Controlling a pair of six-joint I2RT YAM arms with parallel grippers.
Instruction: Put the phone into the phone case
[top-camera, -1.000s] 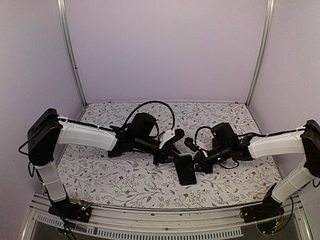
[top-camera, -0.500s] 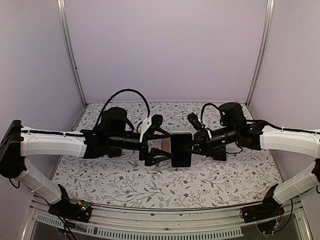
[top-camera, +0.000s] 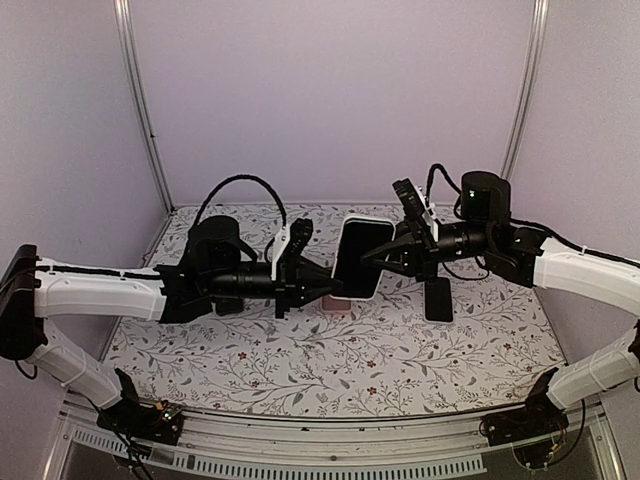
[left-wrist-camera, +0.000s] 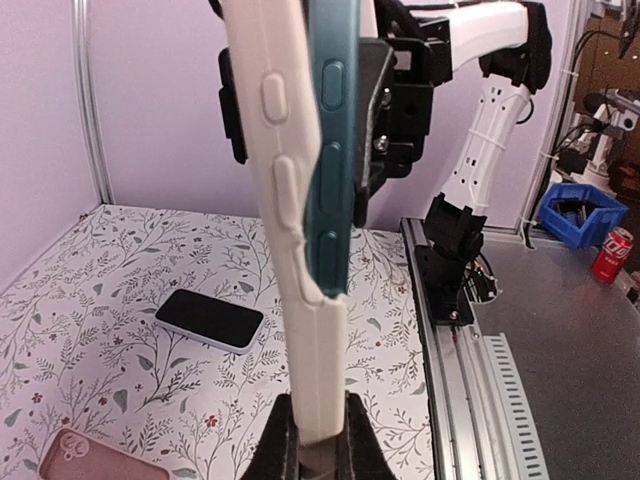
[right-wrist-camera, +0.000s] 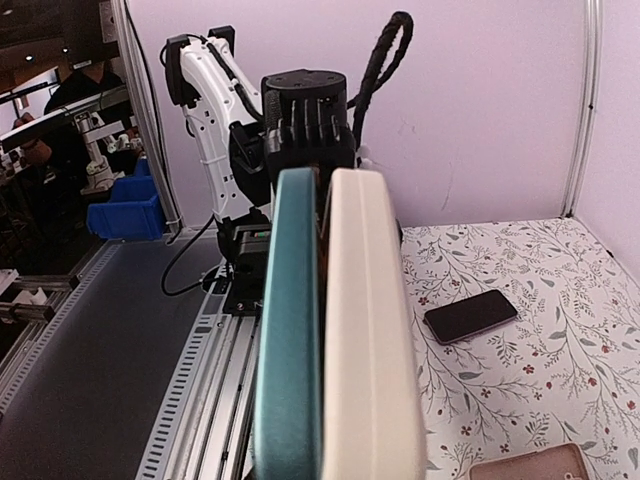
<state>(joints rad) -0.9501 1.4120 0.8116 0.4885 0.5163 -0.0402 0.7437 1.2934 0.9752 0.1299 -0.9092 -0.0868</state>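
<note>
I count three phones and two cases. One phone (left-wrist-camera: 335, 150) and one case (left-wrist-camera: 300, 300) are up in the air between my two tools. The other two phones, dark ones (top-camera: 437, 298), lie flat on the bench (top-camera: 250, 370) left and right of the middle. The other case, a pink one (top-camera: 337, 304), lies flat near the middle of the bench, below the raised pair.

The phone I am working with has a teal body with side buttons along its edge and a dark screen. It is off the bench, above the middle and towards the back edge, standing on edge with its screen turned towards the near edge. It lies flat against the cream case, which has raised button bumps on its side wall. From my left wrist the teal side stands proud of the cream wall. The case also runs on past the phone's end towards my left tool, so the two are not lined up end to end. I cannot tell how far the phone sits inside the rim.

My left tool (top-camera: 333, 287) is clenched on the free end of the cream case, one finger on each face. My right tool (top-camera: 380, 257) is clenched on the phone from the opposite side.
</note>
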